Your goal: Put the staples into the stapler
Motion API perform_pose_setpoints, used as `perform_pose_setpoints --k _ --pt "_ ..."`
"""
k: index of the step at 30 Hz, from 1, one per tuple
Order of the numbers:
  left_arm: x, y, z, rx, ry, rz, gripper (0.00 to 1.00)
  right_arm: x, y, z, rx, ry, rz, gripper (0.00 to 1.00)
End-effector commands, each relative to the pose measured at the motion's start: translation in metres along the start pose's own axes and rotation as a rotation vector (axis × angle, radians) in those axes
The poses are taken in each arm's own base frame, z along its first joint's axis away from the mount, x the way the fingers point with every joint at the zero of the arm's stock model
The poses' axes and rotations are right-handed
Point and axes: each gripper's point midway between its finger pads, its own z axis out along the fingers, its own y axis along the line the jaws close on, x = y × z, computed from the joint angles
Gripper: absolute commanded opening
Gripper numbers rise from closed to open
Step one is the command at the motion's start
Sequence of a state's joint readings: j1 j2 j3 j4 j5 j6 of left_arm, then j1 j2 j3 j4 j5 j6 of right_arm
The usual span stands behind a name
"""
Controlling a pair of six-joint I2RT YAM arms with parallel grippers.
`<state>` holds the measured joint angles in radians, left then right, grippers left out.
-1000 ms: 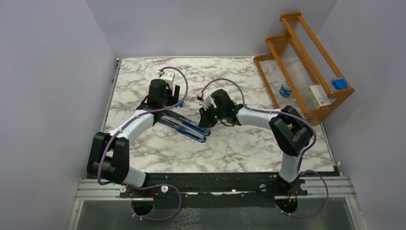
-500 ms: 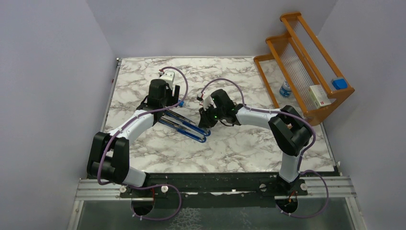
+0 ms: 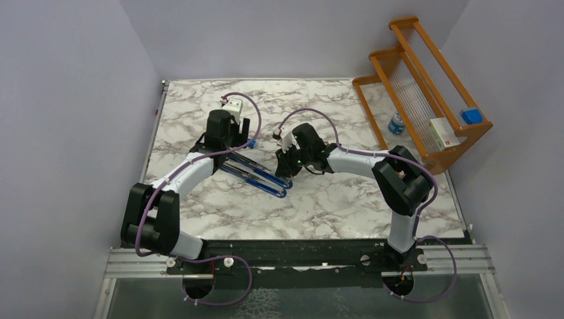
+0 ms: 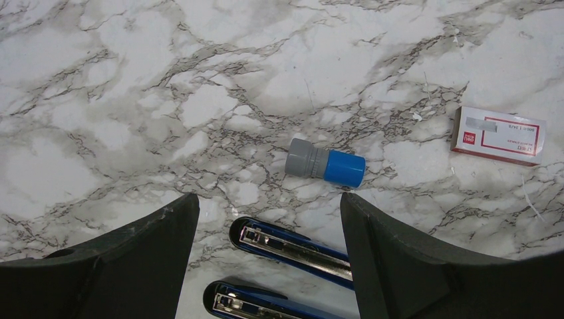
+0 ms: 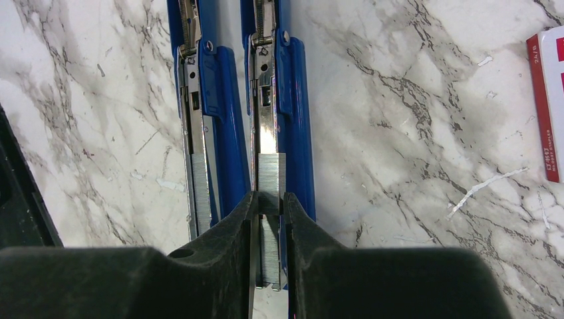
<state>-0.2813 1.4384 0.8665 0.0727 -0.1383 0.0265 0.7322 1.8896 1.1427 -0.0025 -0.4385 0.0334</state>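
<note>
**Staplers.** Two blue staplers lie opened flat on the marble table [image 3: 332,206], side by side. In the right wrist view both show their metal channels facing up.

**Staples.** A grey strip of staples [image 5: 271,173] sits in the channel of the right-hand stapler in that view. The near end of the strip is hidden between the fingers. The other stapler shows a ribbed grey section too; whether this is a second strip cannot be told.

**Right gripper.** The right gripper [image 5: 269,196] is closed narrowly on the staples, one finger on each side of the strip, directly above the channel.

**Left gripper.** The left gripper [image 4: 269,203] is open wide. The far ends of both staplers lie on the table well below its fingers [image 4: 133,266], with no contact visible.

**Box.** The flat white staple box [image 4: 499,135] with its red border lies closed on the table, beyond the staplers. Its contents are not visible.

**Cylinder.** A grey cylinder [image 4: 326,165] with a blue cap lies on its side between the staplers and the box, apart from both.

**Rack.** A stepped wooden rack [image 3: 435,163] stands at the right edge of the table.
- Top step: a blue item [image 3: 471,116].
- Next step down: a white carton.
- Lowest step: a small bottle [image 3: 397,123]. Whether it stands in the rack or behind it cannot be told.
</note>
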Motion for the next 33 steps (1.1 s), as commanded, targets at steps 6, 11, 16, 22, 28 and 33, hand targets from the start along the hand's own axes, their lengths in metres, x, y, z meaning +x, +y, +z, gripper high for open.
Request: perform_pose_setpoints --k 6,11,16,22,28,33 --pt "-0.006 -0.001 -0.005 0.02 -0.035 -0.013 0.81 0.0 0.001 0.001 0.003 0.008 -0.005 0.21" --pt "-0.007 -0.001 -0.005 0.018 -0.037 -0.014 0.81 -0.002 -0.005 -0.001 0.044 0.005 0.009 0.21" --pt "-0.006 -0.002 -0.005 0.021 -0.036 -0.013 0.81 -0.003 -0.01 -0.003 0.08 0.004 0.019 0.21" --pt "-0.007 -0.002 -0.005 0.021 -0.036 -0.012 0.81 -0.004 -0.012 -0.004 0.095 0.002 0.023 0.21" --pt "-0.006 -0.002 -0.005 0.022 -0.035 -0.013 0.81 -0.015 -0.008 -0.009 0.086 -0.043 0.005 0.21" --pt "-0.006 -0.001 -0.005 0.021 -0.035 -0.012 0.81 -0.027 0.002 -0.013 0.039 -0.088 -0.029 0.21"
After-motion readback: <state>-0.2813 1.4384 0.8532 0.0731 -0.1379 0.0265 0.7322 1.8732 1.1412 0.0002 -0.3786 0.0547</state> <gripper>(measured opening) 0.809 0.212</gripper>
